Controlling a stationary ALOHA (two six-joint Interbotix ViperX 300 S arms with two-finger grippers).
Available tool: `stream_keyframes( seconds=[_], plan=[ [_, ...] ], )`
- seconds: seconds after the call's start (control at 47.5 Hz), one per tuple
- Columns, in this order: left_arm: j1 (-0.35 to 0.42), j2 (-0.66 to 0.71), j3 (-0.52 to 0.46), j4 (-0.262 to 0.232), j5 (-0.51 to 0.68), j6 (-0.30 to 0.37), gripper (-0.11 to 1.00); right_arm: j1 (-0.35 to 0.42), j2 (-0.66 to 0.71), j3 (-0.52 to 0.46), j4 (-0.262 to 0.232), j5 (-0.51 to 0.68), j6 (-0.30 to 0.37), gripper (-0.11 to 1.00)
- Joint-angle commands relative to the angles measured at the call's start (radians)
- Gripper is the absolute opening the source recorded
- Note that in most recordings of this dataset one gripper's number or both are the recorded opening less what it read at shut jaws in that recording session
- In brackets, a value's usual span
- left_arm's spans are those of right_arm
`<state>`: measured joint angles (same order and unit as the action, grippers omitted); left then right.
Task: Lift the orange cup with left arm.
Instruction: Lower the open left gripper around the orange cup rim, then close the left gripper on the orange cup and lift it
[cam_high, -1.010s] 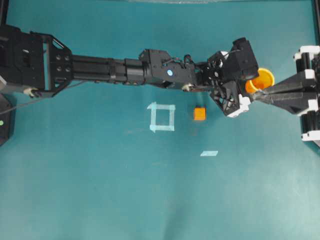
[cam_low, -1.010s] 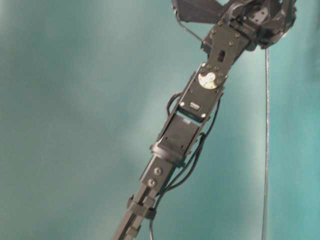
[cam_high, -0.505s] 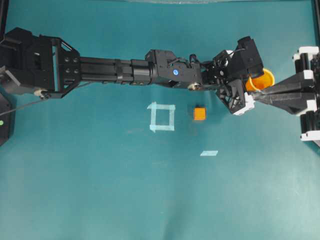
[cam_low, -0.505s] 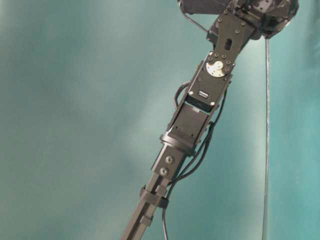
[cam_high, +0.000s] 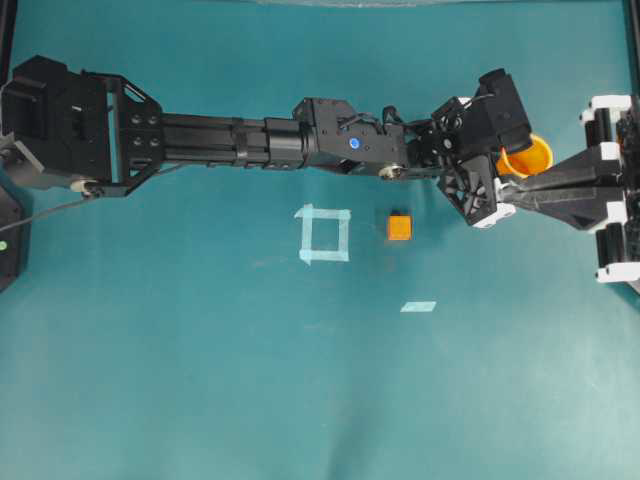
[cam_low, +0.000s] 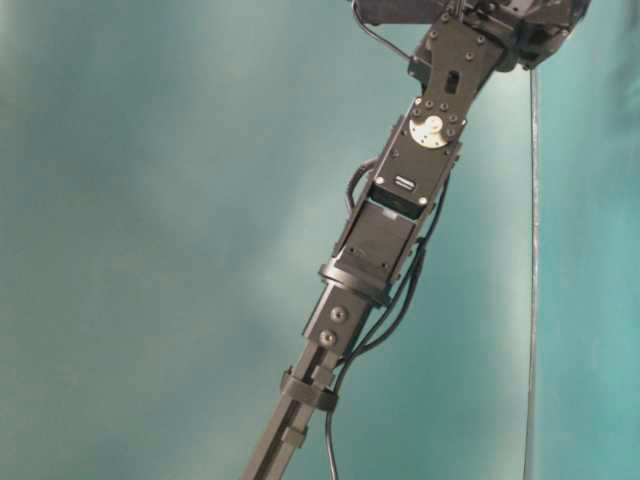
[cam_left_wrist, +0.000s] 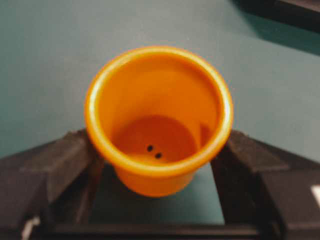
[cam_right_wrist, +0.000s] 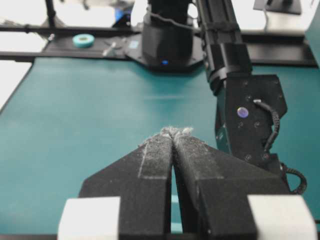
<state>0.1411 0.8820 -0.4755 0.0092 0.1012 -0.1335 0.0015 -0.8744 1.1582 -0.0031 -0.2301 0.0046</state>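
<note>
Item: orange cup (cam_left_wrist: 159, 120), small round plastic, open mouth up, with a rolled rim and two small dark spots on its floor. It stands upright on the teal desk (cam_high: 200, 380) near the right edge of the overhead view, well apart from the small orange cube (cam_high: 399, 227) and the taped square (cam_high: 324, 234).

Handling, as I judge it: light, empty, thin-walled and fairly stiff, but smooth enough to slide or tip if I squeeze unevenly. The body tapers downward, so I would take hold high on the wall, just under the rim, on two opposite sides.

Left gripper (cam_left_wrist: 159, 200): its two fingers (cam_left_wrist: 55, 170) sit on either side of the cup, apart and both outside the wall. They look close to it, but I cannot tell if they already press on it.

Right gripper (cam_right_wrist: 173, 145): fingers together, holding nothing, pointing towards the cup from the right.

Risk: a low or lopsided pinch could squirt the cup out.
</note>
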Motion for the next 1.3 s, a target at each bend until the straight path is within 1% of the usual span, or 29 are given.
stream_keyframes(
  seconds=[0.0, 0.463, 0.589, 0.821, 1.157, 1.284],
  plan=[
    [-0.006, -0.025, -0.023, 0.003, -0.011, 0.005, 0.66, 0.002, 0.002, -0.028, 0.0, -0.003, -0.002, 0.0],
    [-0.012, -0.049, -0.037, 0.009, 0.026, 0.015, 0.66, 0.002, 0.002, -0.031, 0.0, -0.005, -0.002, 0.0],
    [-0.012, -0.064, -0.057, 0.012, 0.066, 0.018, 0.67, 0.002, 0.002, -0.031, 0.0, -0.003, -0.002, 0.0],
    [-0.012, -0.087, -0.094, 0.012, 0.143, 0.055, 0.67, 0.002, -0.002, -0.031, 0.0, -0.003, 0.0, 0.0],
    [-0.012, -0.098, -0.144, 0.012, 0.158, 0.058, 0.67, 0.005, -0.002, -0.032, 0.0, -0.003, 0.0, 0.0],
    [-0.012, -0.1, -0.173, 0.014, 0.183, 0.06, 0.67, 0.009, -0.003, -0.032, 0.0, 0.0, 0.0, 0.0]
  ],
)
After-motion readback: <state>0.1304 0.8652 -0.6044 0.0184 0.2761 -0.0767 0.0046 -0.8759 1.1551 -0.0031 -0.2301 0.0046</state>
